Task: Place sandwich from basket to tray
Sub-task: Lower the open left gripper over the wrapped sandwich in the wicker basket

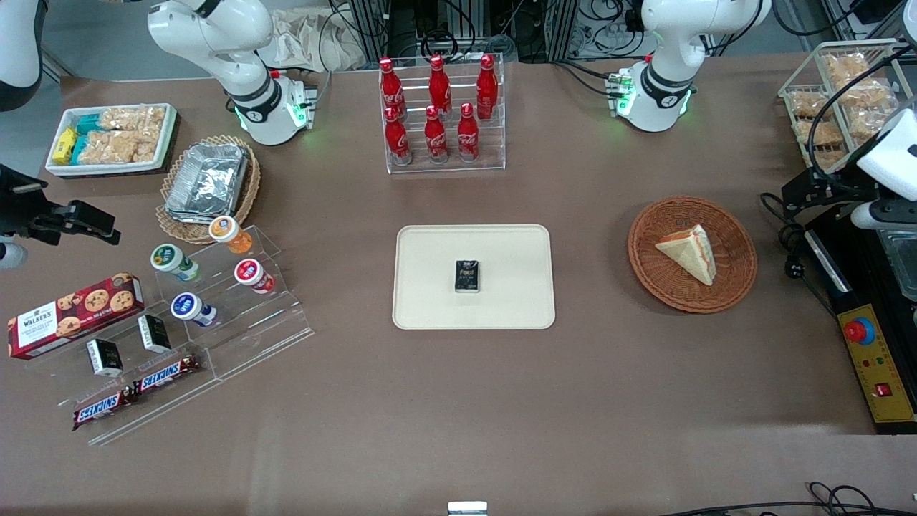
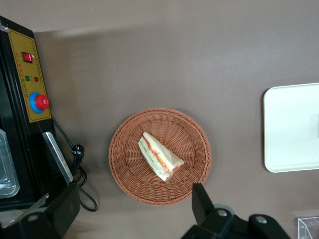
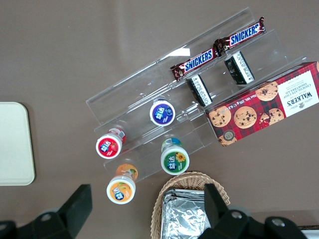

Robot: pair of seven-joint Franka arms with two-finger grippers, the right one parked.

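Note:
The sandwich point(image 1: 689, 251) point(image 2: 159, 157), a white wedge with an orange and green stripe, lies in the round reddish-brown basket point(image 1: 738, 287) point(image 2: 129, 169). The cream tray point(image 1: 444, 301) point(image 2: 291, 129) sits mid-table, toward the parked arm from the basket, with a small black packet point(image 1: 467, 276) on it. My gripper point(image 1: 806, 195) point(image 2: 132, 206) hangs above the table beside the basket, toward the working arm's end. It is open with its fingers wide apart. Nothing is between them, and it is well clear of the sandwich.
A black control box point(image 1: 867, 358) point(image 2: 30, 99) with a red button and a looping cable point(image 2: 82, 169) stands close to the basket. A wire rack of bagged snacks point(image 1: 838, 100) and a rack of red bottles point(image 1: 440, 115) stand farther from the camera.

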